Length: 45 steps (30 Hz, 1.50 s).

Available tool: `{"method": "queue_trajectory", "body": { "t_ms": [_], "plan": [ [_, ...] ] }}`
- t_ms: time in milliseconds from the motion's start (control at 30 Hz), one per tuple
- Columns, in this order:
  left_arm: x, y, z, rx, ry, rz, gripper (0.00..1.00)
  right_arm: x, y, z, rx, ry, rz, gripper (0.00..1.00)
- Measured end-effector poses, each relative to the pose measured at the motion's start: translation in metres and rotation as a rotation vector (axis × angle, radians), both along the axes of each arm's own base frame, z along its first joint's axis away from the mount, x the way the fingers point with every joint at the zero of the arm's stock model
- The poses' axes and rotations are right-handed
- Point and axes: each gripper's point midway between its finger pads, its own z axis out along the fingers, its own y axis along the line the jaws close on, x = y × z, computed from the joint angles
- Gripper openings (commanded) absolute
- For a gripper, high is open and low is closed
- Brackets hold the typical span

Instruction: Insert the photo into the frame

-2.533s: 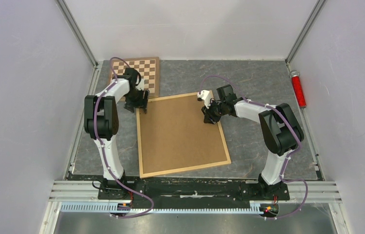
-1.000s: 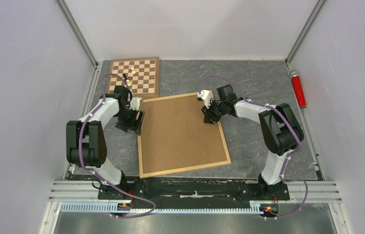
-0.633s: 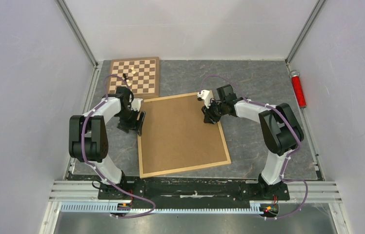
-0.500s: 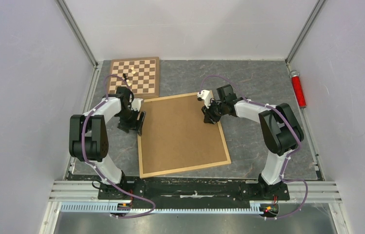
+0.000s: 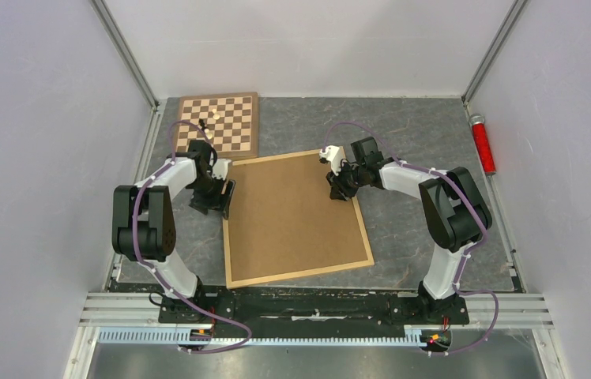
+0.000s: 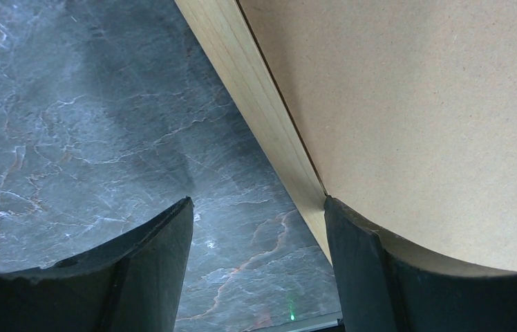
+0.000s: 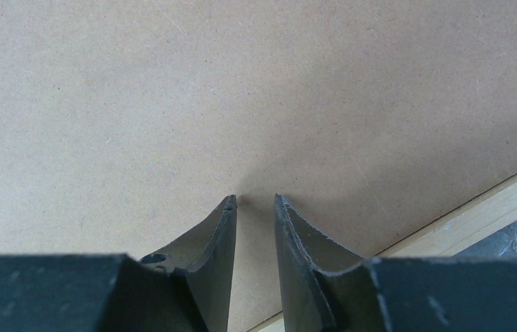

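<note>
Frame [image 6: 259, 104], just one, holds one backing board [image 5: 292, 213]; left hand [image 6: 257, 204] released wide, right hand [image 7: 254, 200] slightly parted.

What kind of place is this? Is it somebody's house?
Probably not a house: it looks like a robot test booth. Plain pale walls close in a grey stone-patterned table, and a white-and-black left robot arm and right robot arm are bolted to a metal rail at its near edge.

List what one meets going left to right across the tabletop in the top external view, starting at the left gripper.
left gripper → brown backing board → right gripper → red cylinder
</note>
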Motion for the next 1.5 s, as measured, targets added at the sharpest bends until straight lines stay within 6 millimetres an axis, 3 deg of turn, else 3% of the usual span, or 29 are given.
{"method": "queue_trajectory", "body": {
  "t_ms": [1133,1500],
  "plan": [
    [-0.001,-0.009,-0.009,-0.028,0.026,-0.008,0.75,0.000,0.000,0.000,0.000,0.001,-0.003,0.29],
    [0.003,-0.025,-0.004,-0.108,0.005,-0.010,0.76,0.000,0.000,0.000,0.000,0.001,-0.003,0.29]
  ]
}}
